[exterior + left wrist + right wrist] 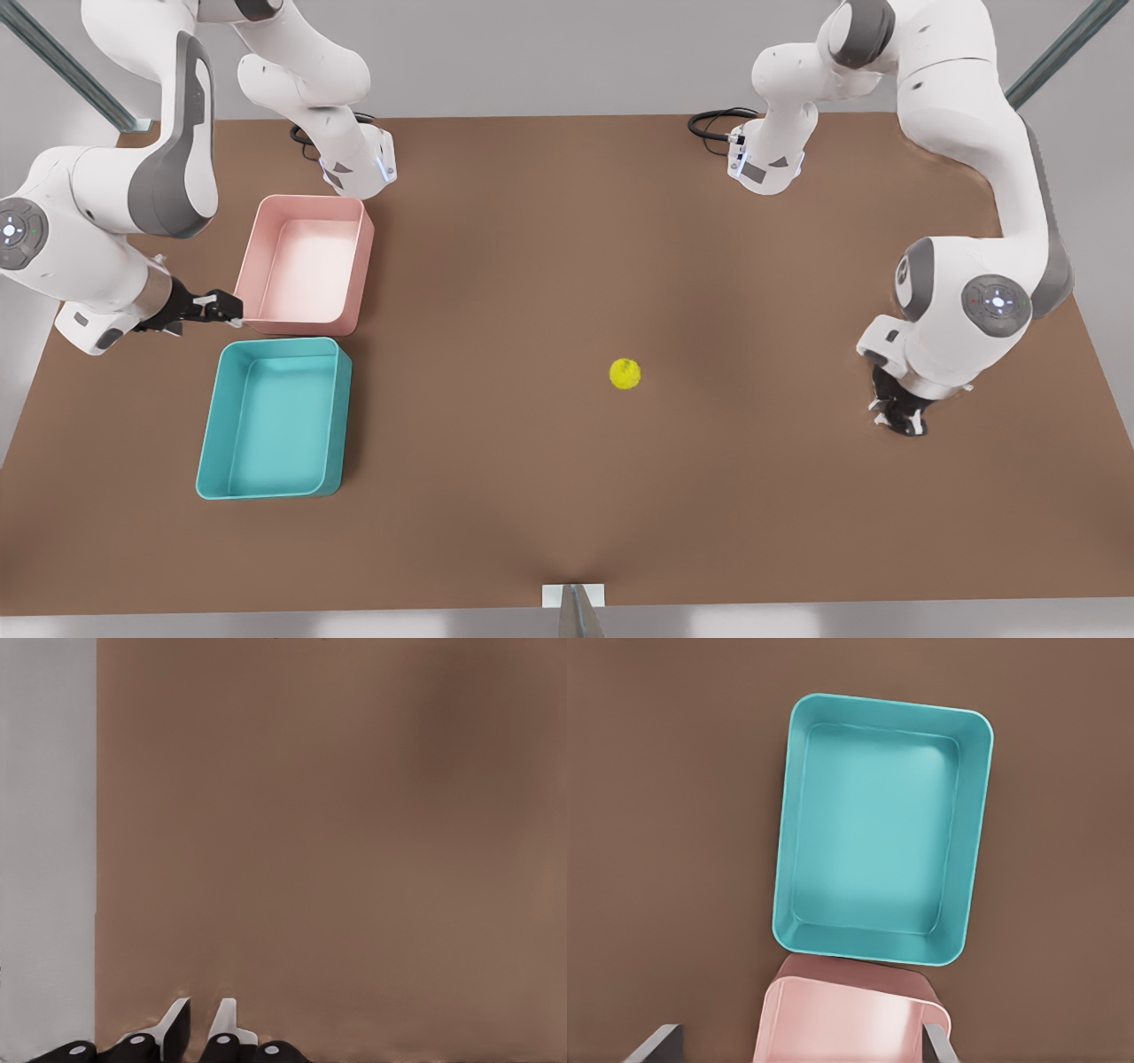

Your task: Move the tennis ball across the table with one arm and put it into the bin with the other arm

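Your ball [625, 373] sits loose on the table [549, 496], a little toward the front view's right of the middle, touched by nothing and well apart from the bin [213, 447], which lies empty at the front view's left with the pink tray [363, 252] just behind it. The left gripper [897, 418] is the one at the front view's right (its wrist view looks along bare table to the edge), hanging low over the table, fingers [175, 1028] drawn narrow with a slim gap and holding nothing. The right gripper [217, 307] hovers beside the pink tray, looking down on both trays; its fingers [656, 1047] stand wide and empty. I judge the left arm has already sent the ball across the table: the right arm has yet to pick it up. Next, the right gripper needs to travel to the ball, come down centred over it and close gently, since a round ball will roll away from an off-centre pinch; the left arm pulls back.
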Tool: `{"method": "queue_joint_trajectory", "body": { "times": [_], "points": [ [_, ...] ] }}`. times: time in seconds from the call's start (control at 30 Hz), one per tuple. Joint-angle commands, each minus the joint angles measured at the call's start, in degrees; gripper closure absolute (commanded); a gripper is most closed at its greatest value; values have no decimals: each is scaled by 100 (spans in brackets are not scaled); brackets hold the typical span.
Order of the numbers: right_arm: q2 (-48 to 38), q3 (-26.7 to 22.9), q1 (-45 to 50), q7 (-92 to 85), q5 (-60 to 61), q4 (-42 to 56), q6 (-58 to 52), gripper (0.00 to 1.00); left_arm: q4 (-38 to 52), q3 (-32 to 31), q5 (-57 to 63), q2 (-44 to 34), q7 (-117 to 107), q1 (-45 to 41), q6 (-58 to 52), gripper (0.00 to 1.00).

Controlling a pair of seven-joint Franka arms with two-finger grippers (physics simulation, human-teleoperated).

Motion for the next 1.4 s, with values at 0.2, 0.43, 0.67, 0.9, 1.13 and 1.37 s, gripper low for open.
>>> {"method": "queue_joint_trajectory", "body": {
  "times": [0.2,0.43,0.67,0.9,1.13,1.37],
  "points": [
    [0,-2,1,-80,21,7,6,0,537,-37,-872,-916,-9385,-219,-3605,0],
    [9,-2,1,-80,30,-2,6,0,334,-125,-845,-995,-9368,-236,-3386,0],
    [1388,77,2197,3310,373,781,647,1,264,-125,-845,-1012,-9359,-237,-3377,0],
    [1819,69,2769,4437,628,245,1711,1,229,-125,-845,-1012,-9368,-245,-3377,0],
    [2171,69,2681,4437,777,-493,3020,1,167,-125,-845,-1012,-9368,-245,-3394,0],
    [2487,77,2787,4437,865,-854,3698,1,167,-125,-854,-995,-9359,-237,-3394,0]
  ]
}}
